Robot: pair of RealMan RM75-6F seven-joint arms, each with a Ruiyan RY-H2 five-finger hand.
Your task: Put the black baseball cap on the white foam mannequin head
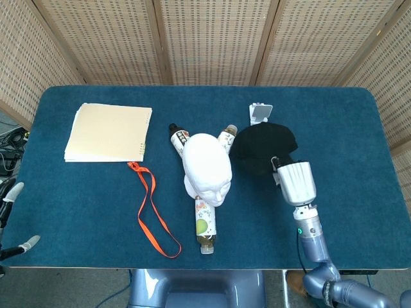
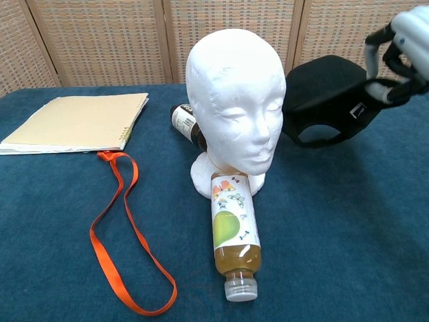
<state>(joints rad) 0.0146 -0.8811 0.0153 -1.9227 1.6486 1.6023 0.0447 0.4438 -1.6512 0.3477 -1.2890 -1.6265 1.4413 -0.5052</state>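
Observation:
The white foam mannequin head (image 1: 207,168) stands upright at the table's middle, face toward me (image 2: 234,107). To its right, the black baseball cap (image 1: 263,146) hangs tilted above the table (image 2: 322,100), its open underside showing in the chest view. My right hand (image 1: 295,181) grips the cap's right edge, fingers curled around it at the top right of the chest view (image 2: 395,50). The cap's left side is close beside the head's cheek, apart from it. My left hand (image 1: 16,215) shows only as spread fingertips at the table's left front edge, holding nothing.
A juice bottle (image 2: 233,235) lies in front of the head's base. Behind the head lie a dark bottle (image 1: 177,138) and another bottle (image 1: 227,136). A white phone stand (image 1: 261,113) sits behind the cap. A tan notebook (image 1: 109,133) and an orange lanyard (image 1: 153,212) lie to the left.

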